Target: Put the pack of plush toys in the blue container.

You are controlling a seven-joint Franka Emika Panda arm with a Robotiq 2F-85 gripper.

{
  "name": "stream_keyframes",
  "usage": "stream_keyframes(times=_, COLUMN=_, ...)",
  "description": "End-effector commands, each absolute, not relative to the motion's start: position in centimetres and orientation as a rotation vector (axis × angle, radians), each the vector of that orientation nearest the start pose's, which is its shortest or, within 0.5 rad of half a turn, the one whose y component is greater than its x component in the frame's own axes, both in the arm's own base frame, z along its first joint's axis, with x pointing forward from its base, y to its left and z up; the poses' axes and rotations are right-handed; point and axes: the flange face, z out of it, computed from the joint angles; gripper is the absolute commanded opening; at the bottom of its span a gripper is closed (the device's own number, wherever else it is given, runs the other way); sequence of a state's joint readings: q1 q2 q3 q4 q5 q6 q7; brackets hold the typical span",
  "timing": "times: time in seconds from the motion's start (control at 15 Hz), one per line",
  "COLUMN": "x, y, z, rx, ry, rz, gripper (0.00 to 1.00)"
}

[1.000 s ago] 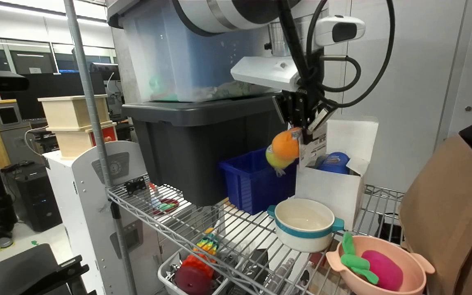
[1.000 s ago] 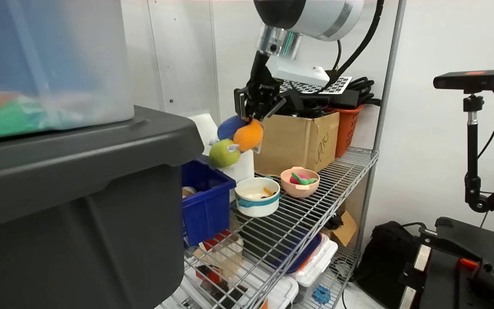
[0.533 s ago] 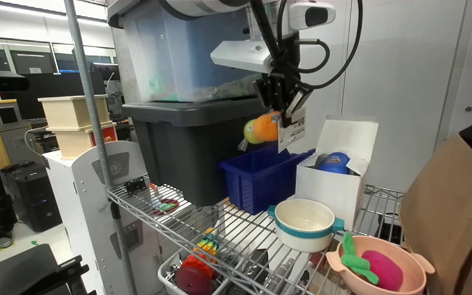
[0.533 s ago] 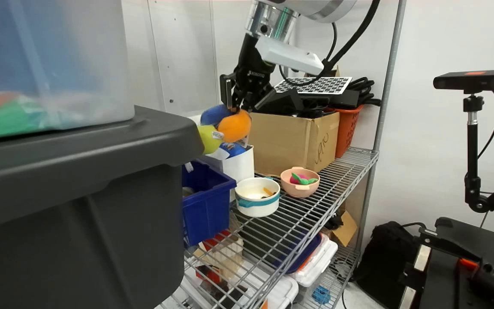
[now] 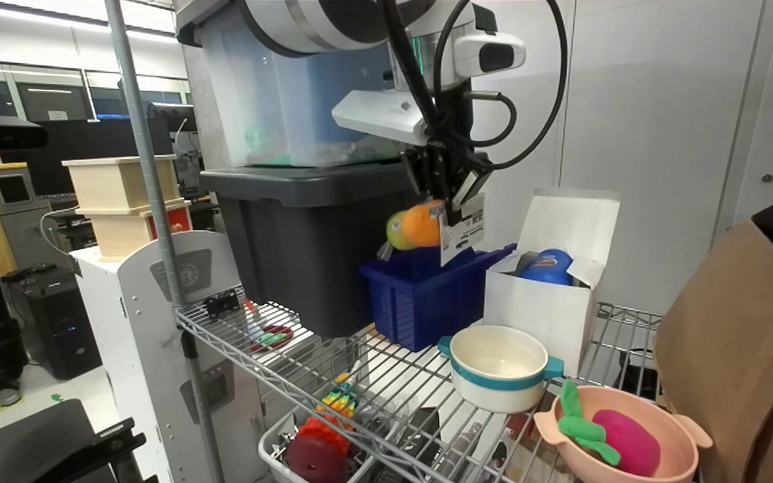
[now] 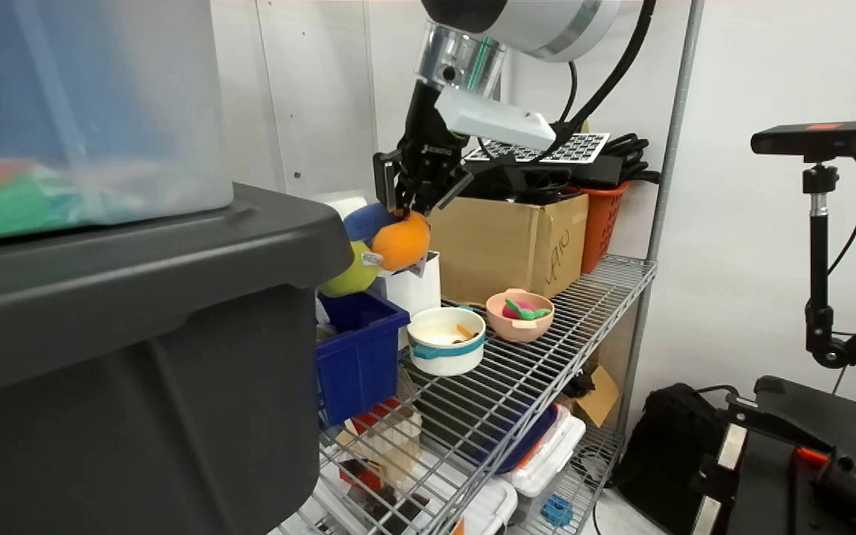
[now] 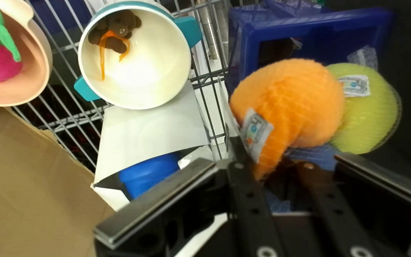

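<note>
The pack of plush toys has orange, yellow-green and blue soft parts in netting, with a white card tag. My gripper is shut on the top of the pack, which hangs below the fingers. In an exterior view, the pack is above the blue container, partly hidden by the dark tote's lid. The blue container stands on the wire shelf, and the pack is over its back part, close to its rim. In the wrist view, the pack covers part of the container.
The dark grey tote stands beside the container, with a translucent tote on it. A white box, a cream bowl and a pink bowl stand on the other side. A cardboard box is farther along.
My gripper has carried the pack from beside the white box toward the dark tote, rising at first. Over the last half second it has come lower, over the blue container.
</note>
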State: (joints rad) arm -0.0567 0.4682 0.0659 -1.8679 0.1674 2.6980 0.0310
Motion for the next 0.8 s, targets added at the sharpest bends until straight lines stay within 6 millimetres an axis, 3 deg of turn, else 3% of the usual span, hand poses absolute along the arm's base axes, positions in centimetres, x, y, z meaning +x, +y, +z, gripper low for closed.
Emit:
stream_keyframes(times=0.0, x=67.9, y=-0.4, z=28.6, rx=-2.966, ry=0.277, rz=-0.606, gripper=0.03)
stream_keyframes(times=0.33, x=68.9, y=-1.3, z=26.9, rx=-3.002, ry=0.297, rz=-0.681, gripper=0.03)
stream_keyframes(times=0.73, x=70.1, y=-2.0, z=27.5, rx=-3.011, ry=0.349, rz=-0.734, gripper=0.03)
